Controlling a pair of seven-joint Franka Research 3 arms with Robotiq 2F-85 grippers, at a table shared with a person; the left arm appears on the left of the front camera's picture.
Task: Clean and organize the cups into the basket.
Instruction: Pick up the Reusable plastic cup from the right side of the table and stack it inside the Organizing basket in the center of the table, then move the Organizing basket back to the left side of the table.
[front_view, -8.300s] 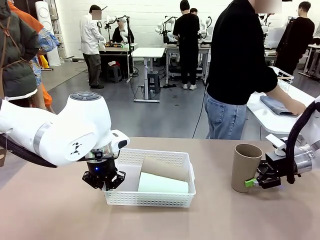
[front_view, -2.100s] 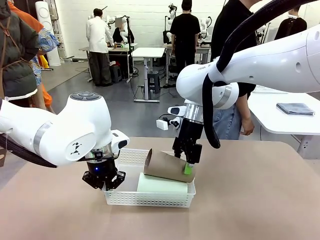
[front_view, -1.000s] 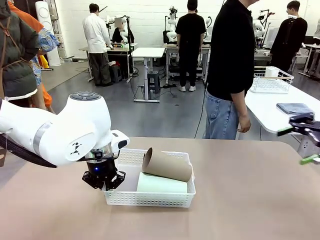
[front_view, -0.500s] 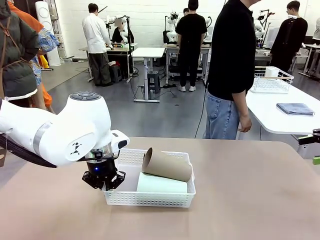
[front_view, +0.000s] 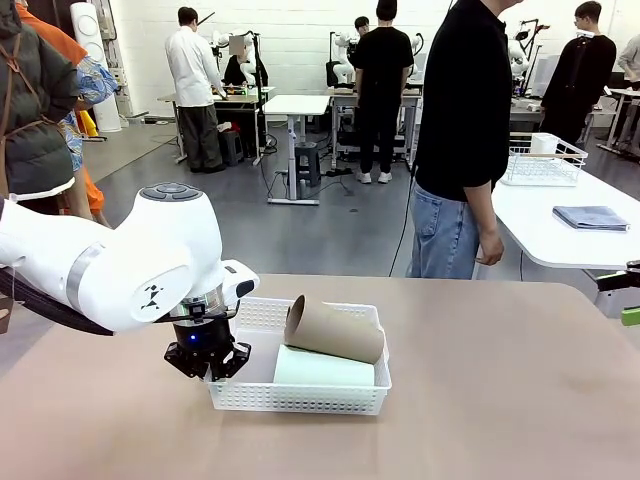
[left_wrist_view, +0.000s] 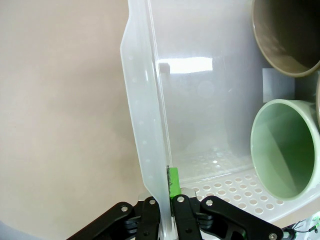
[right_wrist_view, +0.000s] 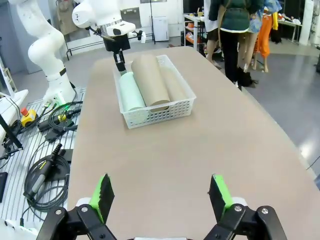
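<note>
At the near left of the surface, findings as observed:

Left arm pose: white arm enters from the left, wrist pointing straight down, left claw at the left end wall of the basket.
Left claw state: clamped shut on the basket's end rim; in the wrist view the wall passes between the closed jaws, one green pad showing on the inner side.
Right arm pose: drawn back to the far right edge of the surface, right claw looking back along the surface toward the basket.
Right claw state: jaws spread wide, holding nothing.
Basket position: near centre-left of the surface, resting flat.
Cups: mint green cup lying on its side along the front; tan-brown cup lying tilted above it, open mouth to the left; a second tan-brown cup beside it.
Surroundings: a person in black top and jeans stands at the far side, hand hanging. White table to the right carries a wire rack and a folded grey cloth.
Obstructions: open surface lies between the right claw and the basket.
</note>
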